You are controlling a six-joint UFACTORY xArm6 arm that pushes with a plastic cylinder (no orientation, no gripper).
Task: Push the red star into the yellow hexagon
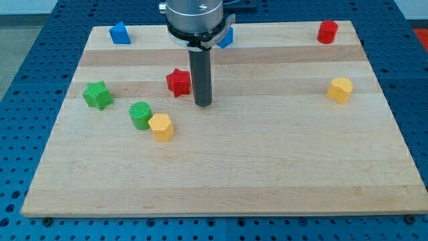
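The red star [178,82] lies on the wooden board left of centre. The yellow hexagon [161,126] lies below it and slightly to the left, touching the green round block [140,115]. My tip [202,104] rests on the board just right of the red star and a little lower, with a small gap between them. The rod rises from it to the arm's head at the view's top.
A green star [97,94] lies at the left. A blue block [120,33] sits at the top left, another blue block [227,37] is partly hidden behind the arm. A red block [328,31] is at the top right, a second yellow block [340,90] at the right.
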